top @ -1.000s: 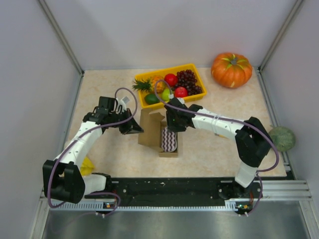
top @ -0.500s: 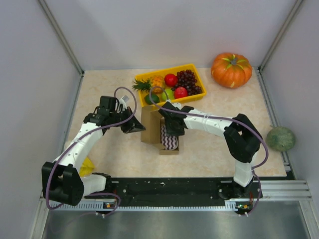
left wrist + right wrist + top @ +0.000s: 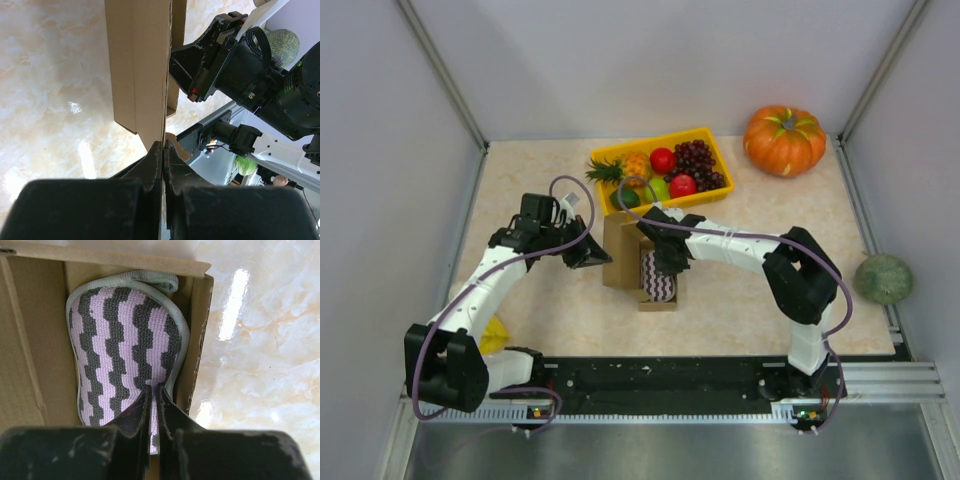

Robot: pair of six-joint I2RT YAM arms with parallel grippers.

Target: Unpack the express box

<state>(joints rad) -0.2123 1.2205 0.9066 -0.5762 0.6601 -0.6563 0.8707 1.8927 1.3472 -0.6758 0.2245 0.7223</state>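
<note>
Left tool (image 3: 163,146) pinches express box (image 3: 137,65) flap; right tool (image 3: 152,391) inside box, clamped on striped pad (image 3: 120,335).

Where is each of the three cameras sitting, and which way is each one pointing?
Top: above and behind the arms, looking down on the table; left arm and right arm show, flanking the box.
Left wrist: on that wrist, looking along the left fingers, shut on a box flap; right arm beyond.
Right wrist: on that wrist, looking down into the box past the right fingers, pinching a striped cloth.
Shared: all see the box; top and right wrist see the striped cloth.
</note>
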